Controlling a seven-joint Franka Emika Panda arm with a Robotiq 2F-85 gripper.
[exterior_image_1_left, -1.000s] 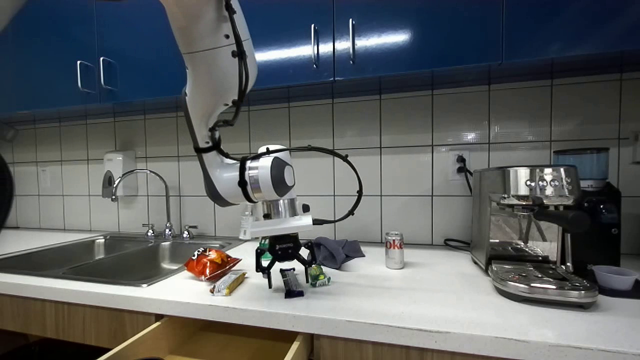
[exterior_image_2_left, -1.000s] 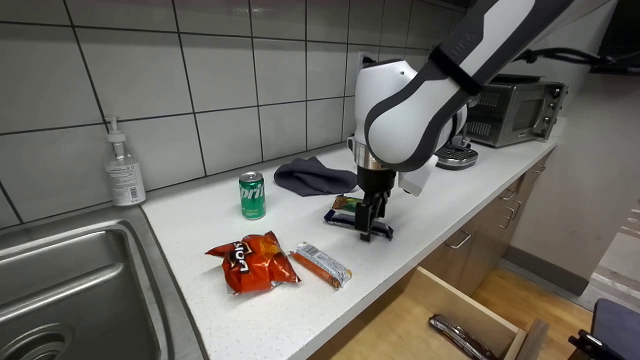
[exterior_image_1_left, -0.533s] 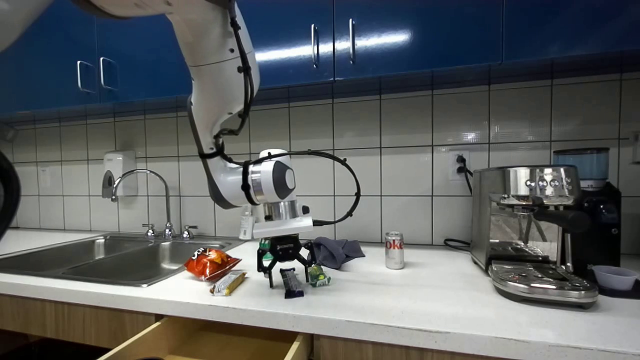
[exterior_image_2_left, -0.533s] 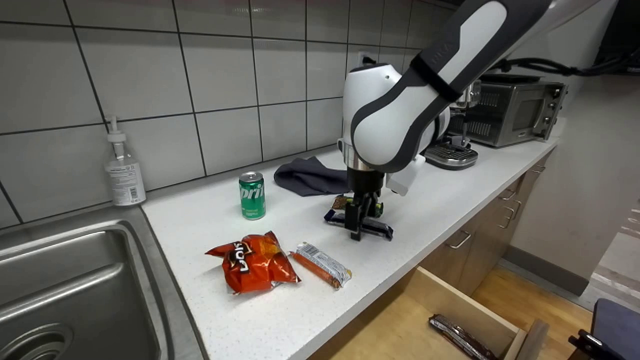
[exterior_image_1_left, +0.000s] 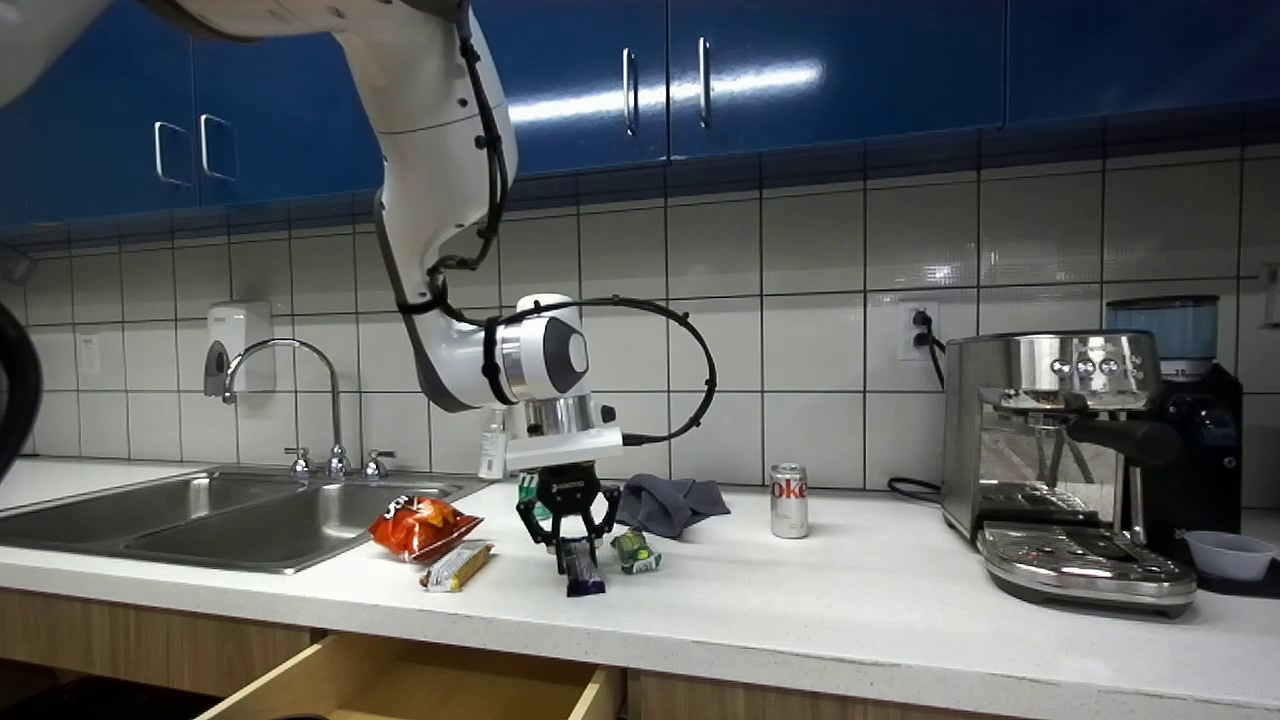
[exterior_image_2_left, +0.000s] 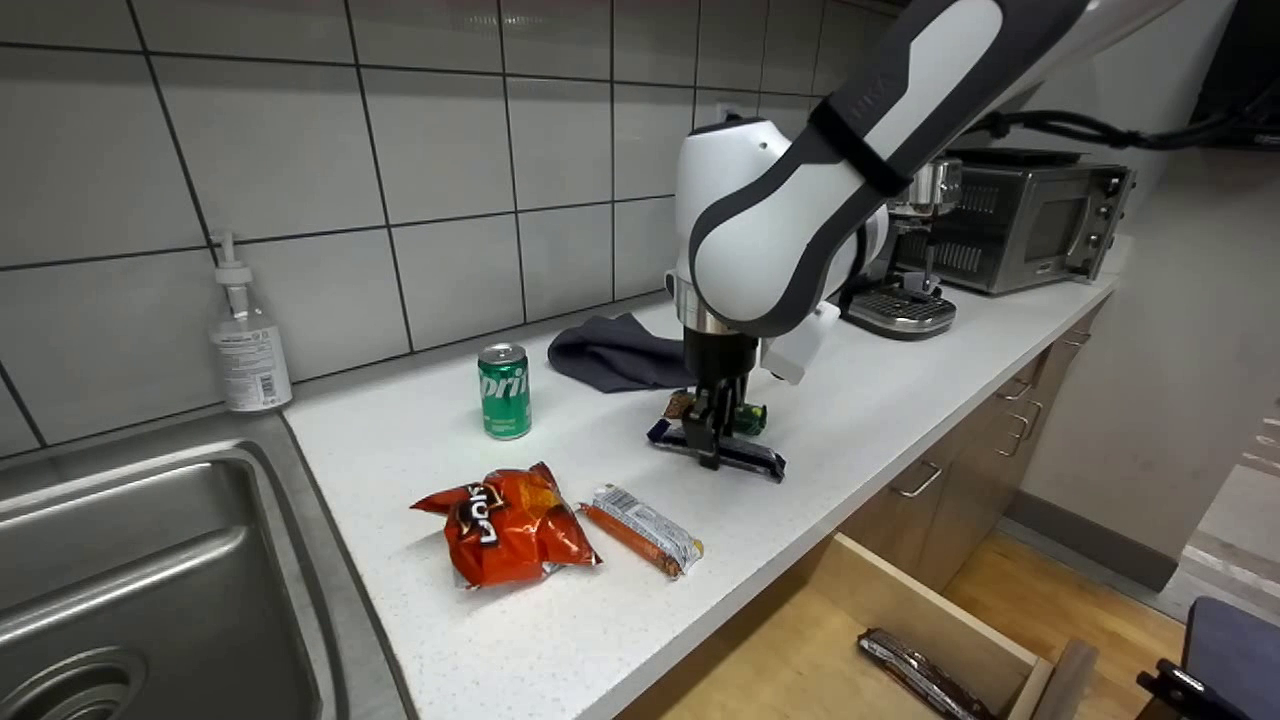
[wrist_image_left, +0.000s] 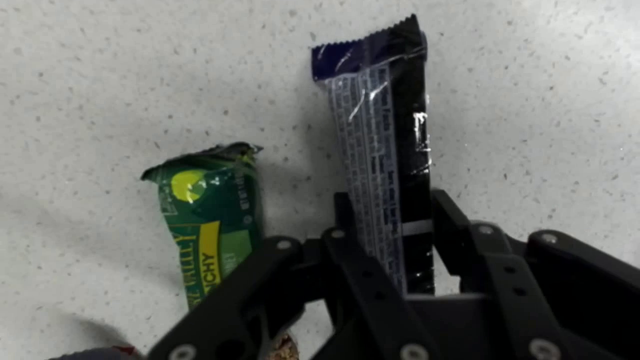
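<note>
On the white counter lies a dark-wrapped bar, clasped from both long sides by the jaws, which stand apart by just its width. A green-wrapped bar rests just beside it. Below the counter's edge, an open drawer contains a brown-wrapped bar. Near the sink, a red-orange chip bag, its contents hidden, lies beside a silver-and-orange wrapped bar. A green soda can and a silver soda can stand upright, well apart.

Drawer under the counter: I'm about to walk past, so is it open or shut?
Open. The drawer juts out past the counter, showing its inside and a wrapped bar.
</note>
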